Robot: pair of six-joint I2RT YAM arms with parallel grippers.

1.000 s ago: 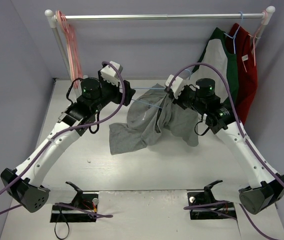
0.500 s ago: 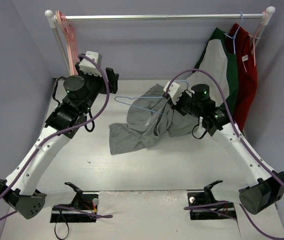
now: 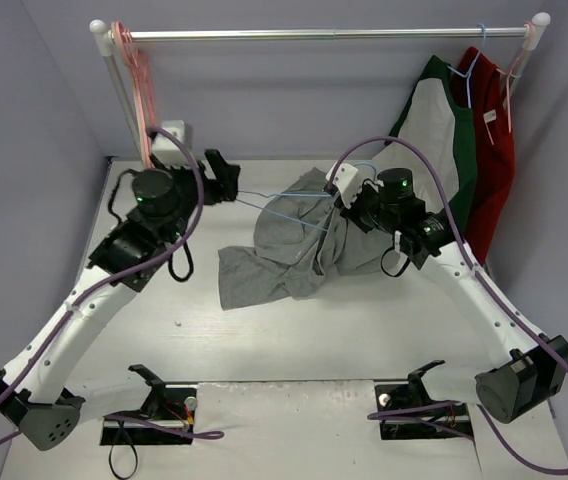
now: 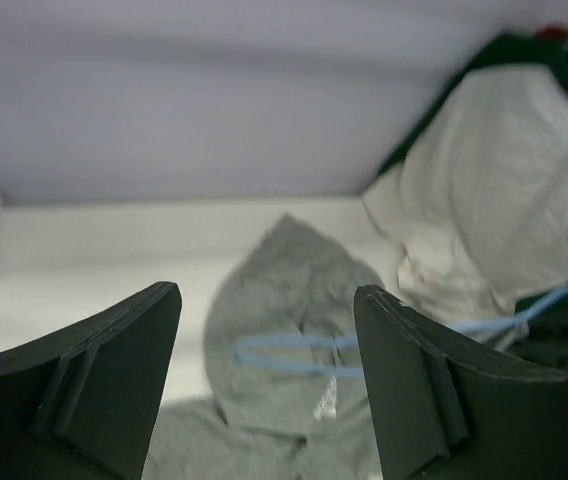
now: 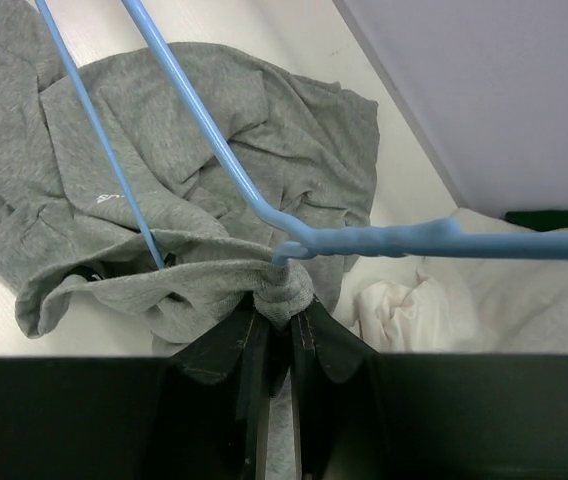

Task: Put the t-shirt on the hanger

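The grey t-shirt [image 3: 284,250] lies crumpled on the table, one part lifted. The light-blue wire hanger [image 3: 274,211] sticks out leftward from the lifted fabric. My right gripper [image 3: 334,203] is shut on a bunch of the t-shirt [image 5: 164,120] where the hanger [image 5: 214,150] passes; the pinch shows in the right wrist view [image 5: 284,300]. My left gripper [image 3: 229,180] is open and empty, just left of the hanger's free end. In the left wrist view, the gripper [image 4: 269,370] faces the t-shirt [image 4: 294,290] and the hanger's tip [image 4: 294,352], both apart from it.
A clothes rail [image 3: 334,34] spans the back. Pink hangers [image 3: 142,90] hang at its left end. A white-and-green shirt [image 3: 434,120] on a blue hanger and a red garment [image 3: 494,150] hang at its right end, close behind my right arm.
My left arm has swung back to the left, away from the hanger, and its gripper has risen a little. My right gripper has shifted a little, still holding the shirt.
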